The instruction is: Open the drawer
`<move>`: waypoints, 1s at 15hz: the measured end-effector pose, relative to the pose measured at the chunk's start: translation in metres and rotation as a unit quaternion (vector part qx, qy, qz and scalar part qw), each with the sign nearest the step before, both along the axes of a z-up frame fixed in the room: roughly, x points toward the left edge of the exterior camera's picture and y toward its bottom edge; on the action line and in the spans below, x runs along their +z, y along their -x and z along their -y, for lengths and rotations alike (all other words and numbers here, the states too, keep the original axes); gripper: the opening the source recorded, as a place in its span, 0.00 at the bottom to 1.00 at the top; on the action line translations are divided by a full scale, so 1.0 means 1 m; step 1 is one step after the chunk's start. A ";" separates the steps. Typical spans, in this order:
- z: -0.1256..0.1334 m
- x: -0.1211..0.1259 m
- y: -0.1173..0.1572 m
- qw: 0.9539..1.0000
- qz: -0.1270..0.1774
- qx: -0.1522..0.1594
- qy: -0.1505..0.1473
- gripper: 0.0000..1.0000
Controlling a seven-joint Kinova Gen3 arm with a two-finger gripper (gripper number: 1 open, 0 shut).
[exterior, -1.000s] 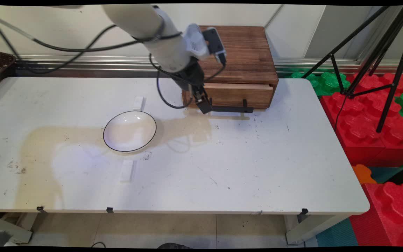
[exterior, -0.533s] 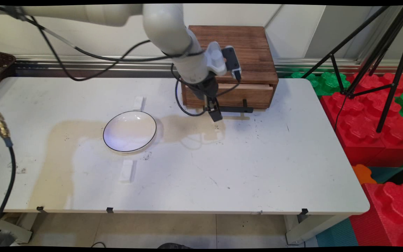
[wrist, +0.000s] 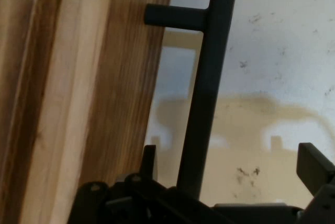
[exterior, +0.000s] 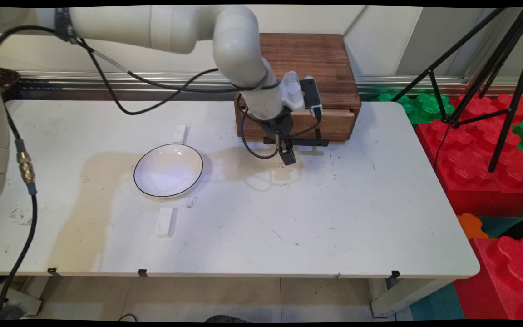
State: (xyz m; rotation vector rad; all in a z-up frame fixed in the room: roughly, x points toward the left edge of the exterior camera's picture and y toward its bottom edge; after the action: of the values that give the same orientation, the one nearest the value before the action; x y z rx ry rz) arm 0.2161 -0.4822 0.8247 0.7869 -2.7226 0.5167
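Gripper (exterior: 287, 156) low at front of wooden drawer box (exterior: 309, 68), fingers spread wide either side of black handle bar (wrist: 207, 93), not clamped. Drawer looks barely ajar. White bowl (exterior: 168, 170) well apart on table (exterior: 334, 218).

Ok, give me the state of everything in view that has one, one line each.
gripper: open, fingers either side of the handle bar, not clamped.
drawer: pulled out slightly from the wooden box.
drawer handle: black bar, between the gripper's fingers.
bowl: upright, empty, on the table.
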 end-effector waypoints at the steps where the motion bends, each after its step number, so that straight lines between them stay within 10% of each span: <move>1: 0.002 -0.003 0.001 1.000 0.001 -0.002 0.000 1.00; 15: -0.010 -0.021 0.028 1.000 -0.011 -0.006 -0.011 1.00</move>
State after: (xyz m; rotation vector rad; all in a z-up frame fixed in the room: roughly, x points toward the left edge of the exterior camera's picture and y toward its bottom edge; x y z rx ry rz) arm 0.1880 -0.4726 0.8035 0.7776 -2.7160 0.4729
